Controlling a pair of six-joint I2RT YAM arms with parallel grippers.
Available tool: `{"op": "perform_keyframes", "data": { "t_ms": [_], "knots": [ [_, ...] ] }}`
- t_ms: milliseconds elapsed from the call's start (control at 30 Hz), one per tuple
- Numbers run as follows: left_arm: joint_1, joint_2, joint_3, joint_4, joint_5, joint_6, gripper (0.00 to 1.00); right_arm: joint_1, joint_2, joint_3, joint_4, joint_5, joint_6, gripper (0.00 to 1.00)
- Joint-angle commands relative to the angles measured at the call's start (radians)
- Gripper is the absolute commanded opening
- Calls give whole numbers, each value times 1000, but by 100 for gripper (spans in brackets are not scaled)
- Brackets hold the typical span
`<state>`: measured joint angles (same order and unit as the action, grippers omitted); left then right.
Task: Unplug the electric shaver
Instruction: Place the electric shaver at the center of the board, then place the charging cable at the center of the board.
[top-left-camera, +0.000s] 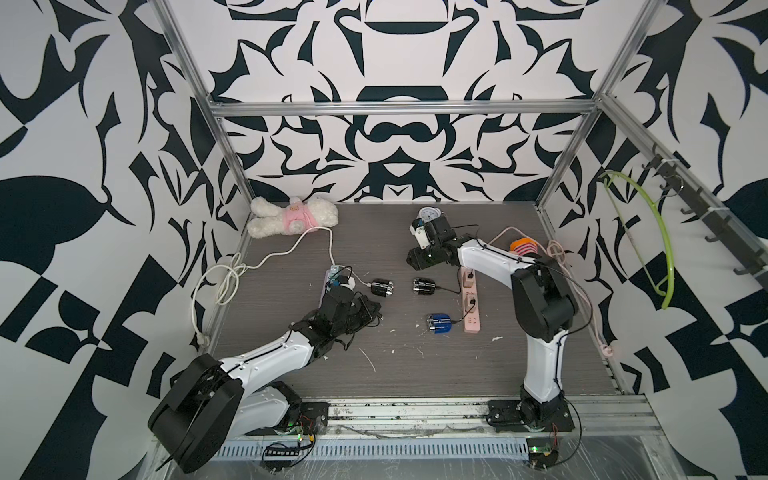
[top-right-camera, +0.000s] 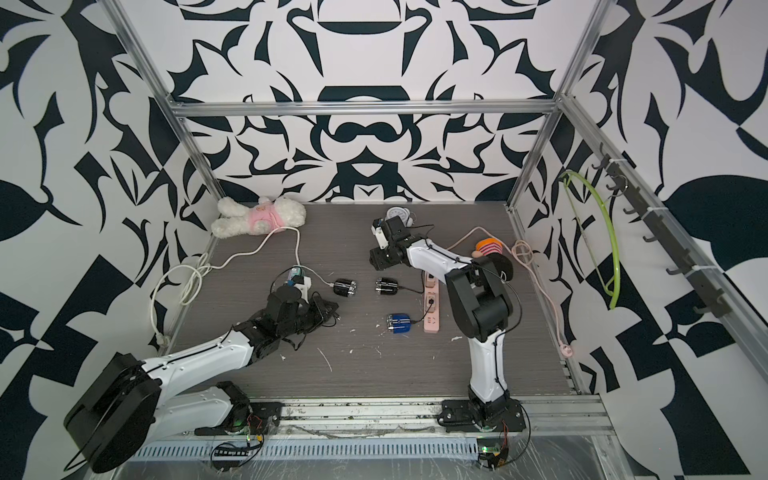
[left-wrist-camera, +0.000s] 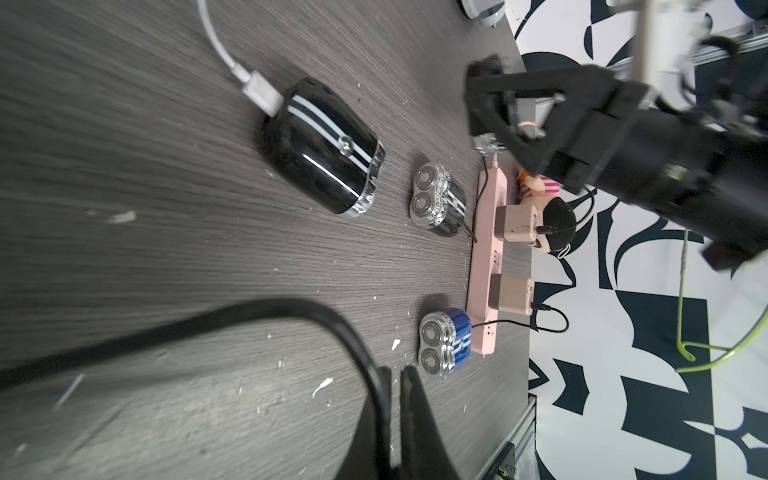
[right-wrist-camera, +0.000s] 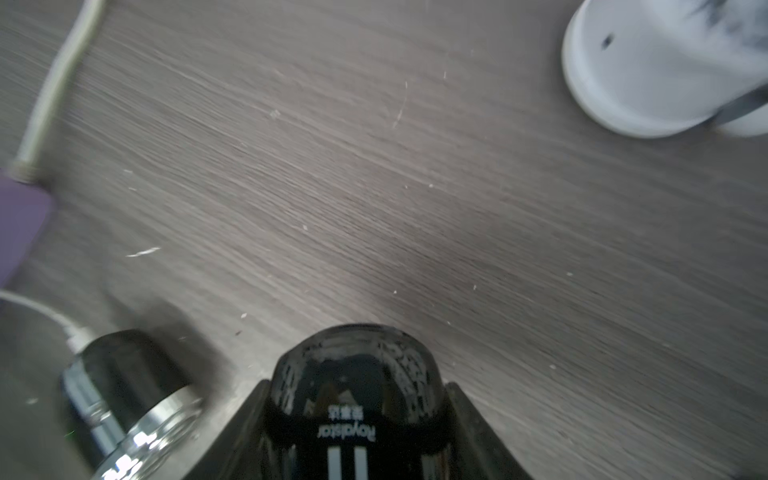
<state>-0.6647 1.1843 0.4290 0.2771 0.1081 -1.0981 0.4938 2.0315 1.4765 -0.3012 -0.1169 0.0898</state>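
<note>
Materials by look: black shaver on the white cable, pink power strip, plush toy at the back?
Black shaver: hard glossy plastic, going by sharp highlights; the rim at its head looks clear or chromed. Pink power strip: matte plastic, even colour without glare. Plush toy: fluffy white pile fabric with a pink cloth outfit, probably soft-stuffed.

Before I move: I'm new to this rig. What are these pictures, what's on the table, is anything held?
Two pictures look down from overhead; two are from wrist cameras. Two white robot arms work over a dark wood-grain table holding a white-cabled black electric shaver, a black-cabled black electric shaver, a blue electric shaver, a pink power strip. The left claw is shut beside a black cable; whether gripped, unclear. The right claw holds another black shaver.
</note>
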Motion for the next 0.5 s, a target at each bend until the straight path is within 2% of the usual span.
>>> {"op": "perform_keyframes", "data": {
  "t_ms": [0, 467],
  "knots": [
    [3, -21, 20, -34, 16, 30, 0, -2, 14, 103, -32, -17, 4, 0],
    [4, -65, 15, -72, 5, 43, 0, -23, 209, 281, -102, -40, 18, 0]
  ]
}}
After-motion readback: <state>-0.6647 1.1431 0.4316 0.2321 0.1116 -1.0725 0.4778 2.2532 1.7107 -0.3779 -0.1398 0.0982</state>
